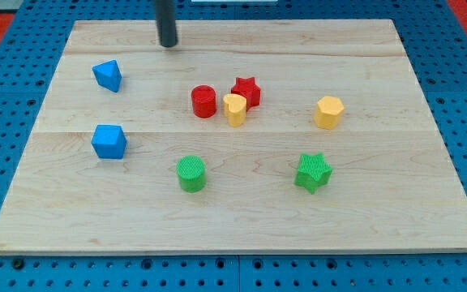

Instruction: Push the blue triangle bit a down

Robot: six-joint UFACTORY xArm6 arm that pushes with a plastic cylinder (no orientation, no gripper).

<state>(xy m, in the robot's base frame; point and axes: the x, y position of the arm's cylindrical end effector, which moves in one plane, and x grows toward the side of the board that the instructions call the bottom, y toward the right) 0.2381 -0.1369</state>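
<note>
Eight blocks lie on the wooden desk: two blue, two red, two yellow, two green. Blue triangle, the task's block, sits near the view's left edge in the upper part of the desk; a blue cube-like block lies directly below it, well apart. Near the centre, a red cylinder, a red star and a yellow block of a shape I cannot make out form a tight cluster, the yellow one touching the star. One yellow hexagon stands alone toward the view's right. Lower down, a green cylinder and a green star lie well apart. My tip rests near the desk's top edge, above and to the right of the blue triangle, touching no block. No fingers exist on this rod, so it holds nothing.
</note>
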